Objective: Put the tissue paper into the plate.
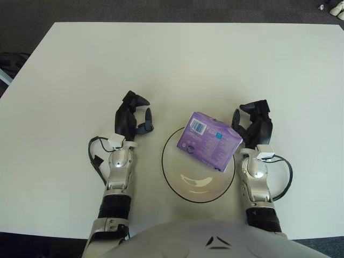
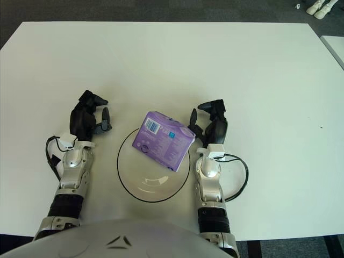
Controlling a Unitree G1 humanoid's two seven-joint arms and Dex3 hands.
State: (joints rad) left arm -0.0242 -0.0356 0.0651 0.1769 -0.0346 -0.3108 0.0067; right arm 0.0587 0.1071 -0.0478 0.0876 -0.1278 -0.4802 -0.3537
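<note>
1. Left eye view: the purple plastic-wrapped tissue pack (image 1: 210,141) sits in the white, dark-rimmed round plate (image 1: 173,177), propped on the plate's far-right rim, tilted. Expect it to be light, soft and squashy with slick film; if you re-seat it, pinch across the short sides. Right hand (image 1: 253,124) is just right of the pack, fingers curled, holding nothing. You can't tell if a fingertip touches the wrap.
2. Right eye view: left hand (image 2: 87,118) is left of the plate, apart from it, fingers loosely curled, empty. The pack's underside and its contact with the rim are hidden. The label print is too small to read.
</note>
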